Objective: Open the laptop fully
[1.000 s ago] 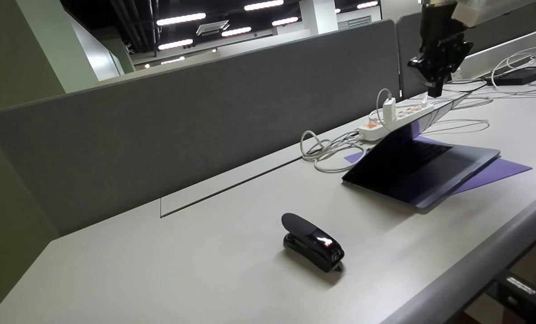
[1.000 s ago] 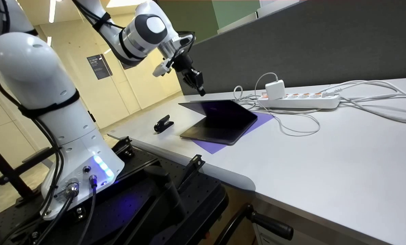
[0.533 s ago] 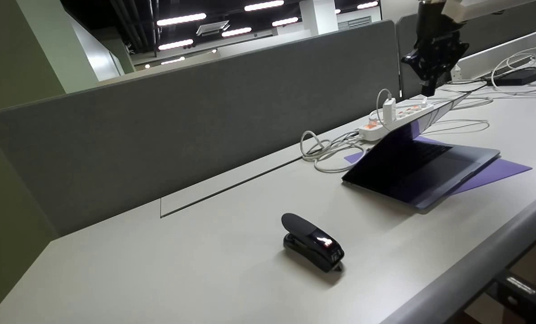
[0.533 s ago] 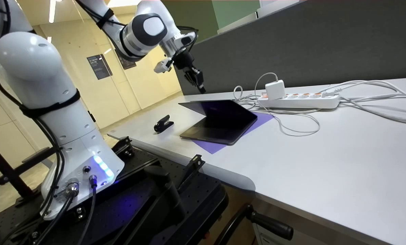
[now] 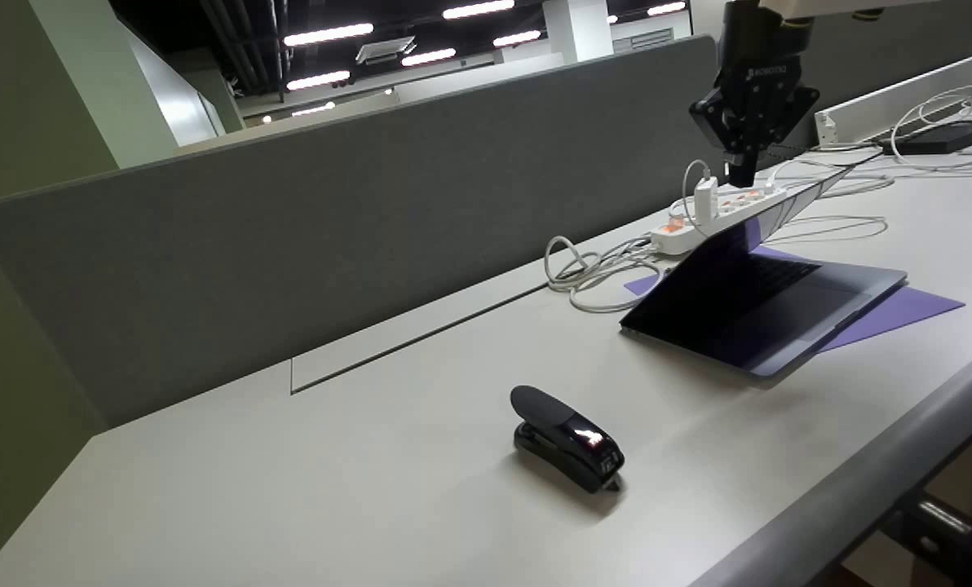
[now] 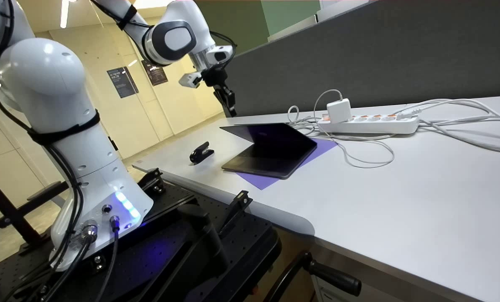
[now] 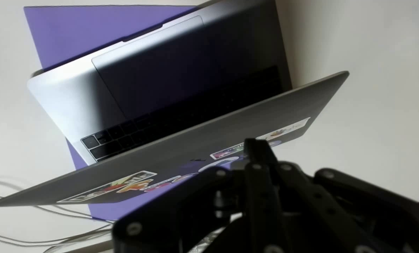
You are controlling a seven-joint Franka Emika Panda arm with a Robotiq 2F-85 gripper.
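The laptop [image 5: 820, 297] stands partly open on the desk, its dark lid tilted low over the keyboard deck. In an exterior view [image 6: 271, 163] the dark screen faces down toward the deck. In the wrist view [image 7: 230, 128] the back of the lid carries several stickers. My gripper [image 5: 743, 173] hangs above and behind the lid, fingers pointing down. It also shows in an exterior view [image 6: 232, 111], with a visible gap above the lid. In the wrist view the fingertips [image 7: 260, 149] are together with nothing between them and overlap the lid's back; touch is not seen.
A purple sheet [image 5: 902, 314] lies under the laptop. A white power strip [image 6: 367, 125] with a white charger [image 6: 339, 111] and loose cables [image 5: 608, 269] lies behind it. A black stapler-like object [image 5: 569, 440] sits beside the laptop. A grey partition [image 5: 421, 204] runs along the desk's back.
The gripper has moved to the left in both exterior views and has turned a little. The laptop and the other objects have not moved.
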